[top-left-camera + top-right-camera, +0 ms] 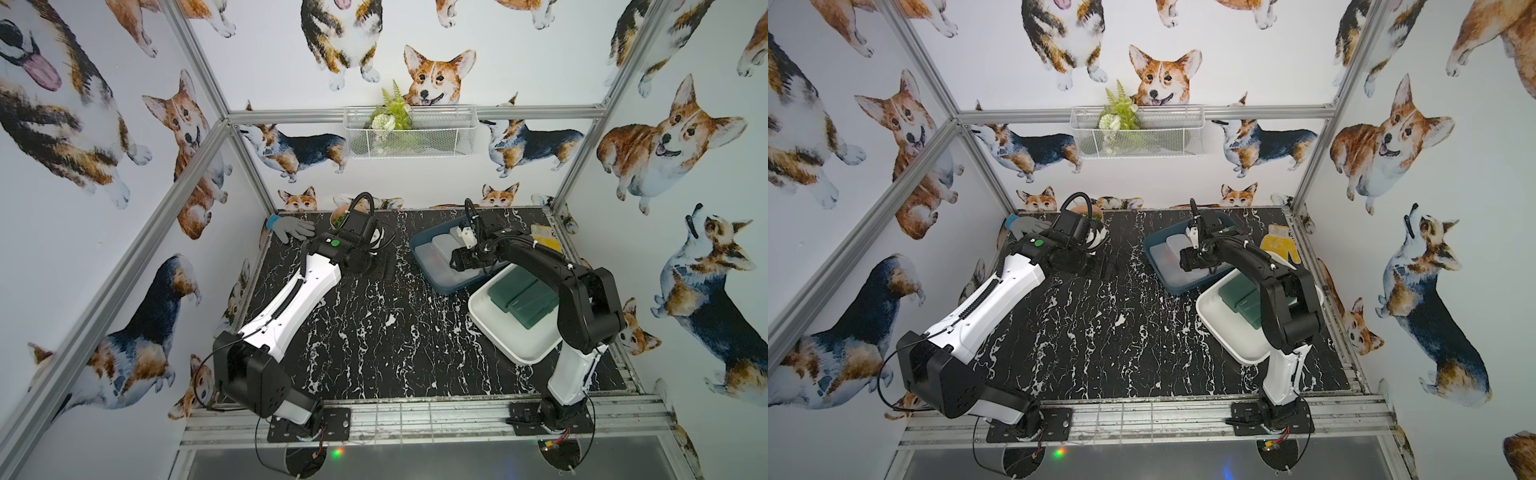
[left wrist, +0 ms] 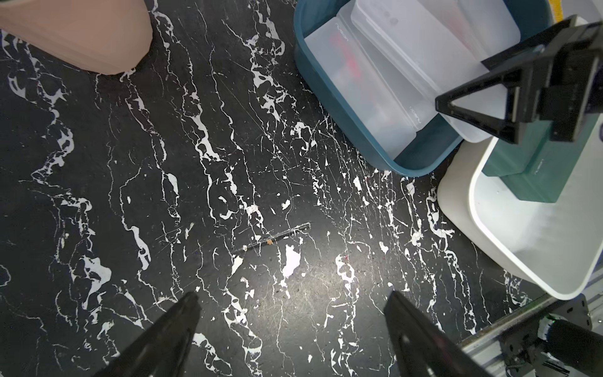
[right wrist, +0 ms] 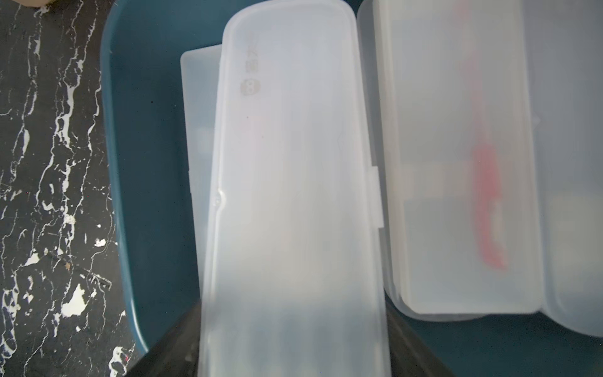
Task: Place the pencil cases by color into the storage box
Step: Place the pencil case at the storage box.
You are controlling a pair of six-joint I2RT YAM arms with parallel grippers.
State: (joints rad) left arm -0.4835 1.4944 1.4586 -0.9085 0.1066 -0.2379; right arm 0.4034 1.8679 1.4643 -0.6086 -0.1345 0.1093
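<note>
– Both arm bases sit on the near rail, the left base (image 1: 307, 424) and the right base (image 1: 552, 415). What comes after them?
– Then the black marbled table (image 1: 374, 332), bare across its middle. On the right stands the white box (image 1: 490, 328), with dark green cases (image 1: 523, 299) lying flat in it, side by side.
– And the left gripper (image 2: 292, 293)?
– It hangs over bare table farther out on the left, jaws spread wide with nothing between them.
– And the right gripper (image 3: 290, 313)?
– It is over the blue box (image 1: 444, 286), which stands just beyond the white box. Its jaws clamp a frosted case (image 3: 293, 196) by the long sides, tilted above the other frosted cases (image 1: 436, 249) lying in that box.
– What is beyond that?
– A grey glove (image 1: 295, 228) lies at the far left, with a peach pot (image 2: 81, 32) near it. A yellow glove (image 1: 1279, 245) lies at the far right to the right of the blue box. A wire basket (image 1: 440, 137) with greenery hangs on the far wall.
</note>
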